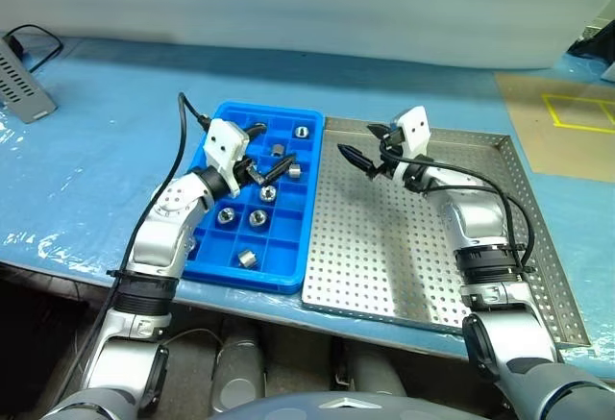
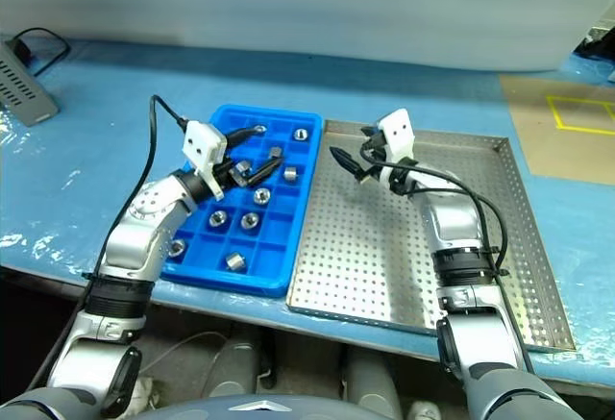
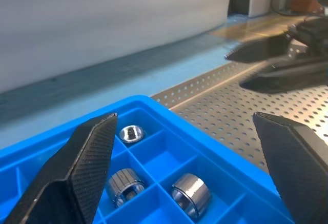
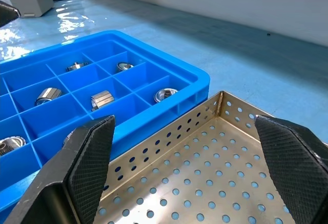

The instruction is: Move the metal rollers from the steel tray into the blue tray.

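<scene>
Blue tray [image 1: 252,271] — long axis running away, rollers [image 1: 258,217] mixed — upright, sideways

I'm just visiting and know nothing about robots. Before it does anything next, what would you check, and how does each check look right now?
1. Left end effector open and empty: ok, fingers spread over the blue tray.
2. Right end effector open and empty: ok, it hangs over the steel tray.
3. Rollers sitting in blue tray compartments: ok, several lie there, one per cell.
4. Rollers left in the steel tray: none seen on its visible floor; under the right arm, cannot tell.
5. Trays side by side, edges close: ok.
6. The two end effectors clear of each other: ok, a gap shows between them.
</scene>
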